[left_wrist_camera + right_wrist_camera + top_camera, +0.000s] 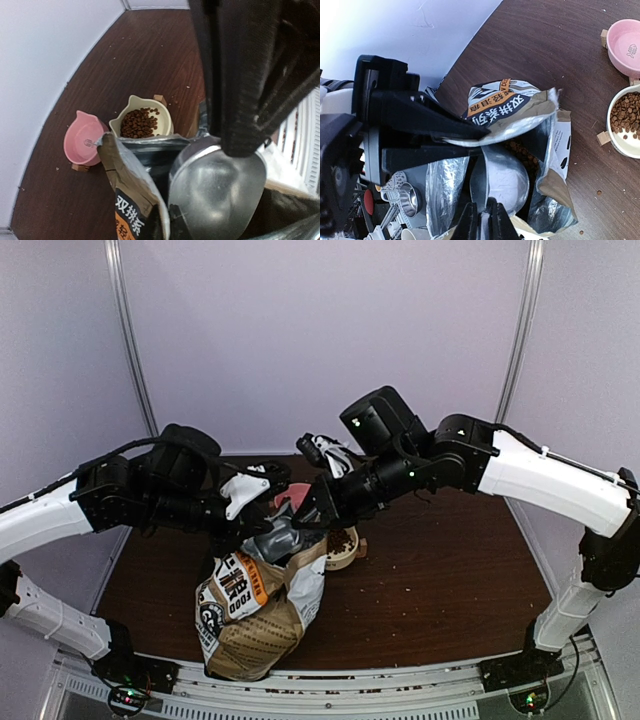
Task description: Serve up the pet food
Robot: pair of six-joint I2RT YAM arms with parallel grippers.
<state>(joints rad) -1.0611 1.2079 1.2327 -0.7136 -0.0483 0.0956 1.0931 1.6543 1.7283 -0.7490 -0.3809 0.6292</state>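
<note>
Pet food (139, 123): loose, light kibble, spills easily, ungraspable bare. My right gripper (482, 220) clamps the scoop (507, 180); my left gripper (482, 136) pinches the bag (510, 107).

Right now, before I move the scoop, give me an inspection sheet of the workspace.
Surface: brown table, bare at right.
Job's things: kibble in cream bowl; pink bowl empty; bag open; scoop in its mouth, looks empty.
Clutter: stray pellets near the bowls.
Grippers: right gripper shut on scoop handle; left gripper shut on bag rim.
Cables: black cable along left arm, clear of bag.
Surroundings: pale walls.
</note>
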